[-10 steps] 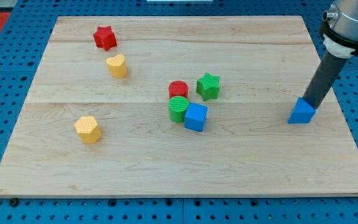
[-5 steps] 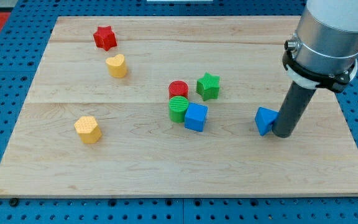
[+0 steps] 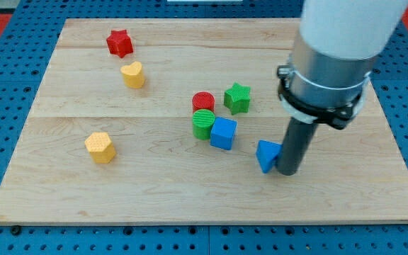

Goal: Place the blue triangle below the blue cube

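Note:
The blue triangle lies on the wooden board, to the right of and a little below the blue cube. My tip touches the triangle's right side. The rod rises from it toward the view's top right and hides part of the board behind it. A small gap separates the triangle from the cube.
A green cylinder touches the blue cube's left side, with a red cylinder just above it and a green star to the upper right. A red star, a yellow heart and a yellow hexagon lie at the left.
My tip has swept from the board's right side toward the lower left, pushing the blue triangle leftward and slightly down, close to the blue cube. The other blocks have not moved.

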